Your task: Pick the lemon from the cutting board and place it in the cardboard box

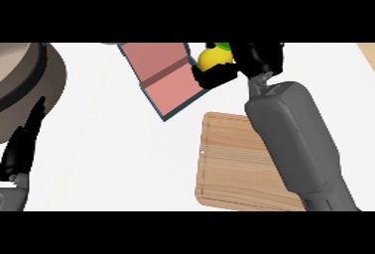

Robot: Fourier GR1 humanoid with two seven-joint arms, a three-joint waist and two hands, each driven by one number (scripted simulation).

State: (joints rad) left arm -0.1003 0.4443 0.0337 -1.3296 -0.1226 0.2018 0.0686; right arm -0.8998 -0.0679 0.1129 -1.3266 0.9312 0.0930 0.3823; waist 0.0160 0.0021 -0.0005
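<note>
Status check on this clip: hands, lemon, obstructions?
Right robot hand shut on lemon, at box edge. Left robot hand open, resting. Board bare. Nothing blocking.

Yellow lemon (pixel 213 57) (green-tipped) held over pink-lined cardboard box (pixel 162 74), wooden cutting board (pixel 234 163) bare below

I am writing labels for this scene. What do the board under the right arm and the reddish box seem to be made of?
The cutting board looks like pale wood with a matte finish: parallel grain lines run across it. The box looks like thin flat panels, pink-red inside with dark teal edges and a fold line; cardboard is likely, but the look leaves it open.
</note>
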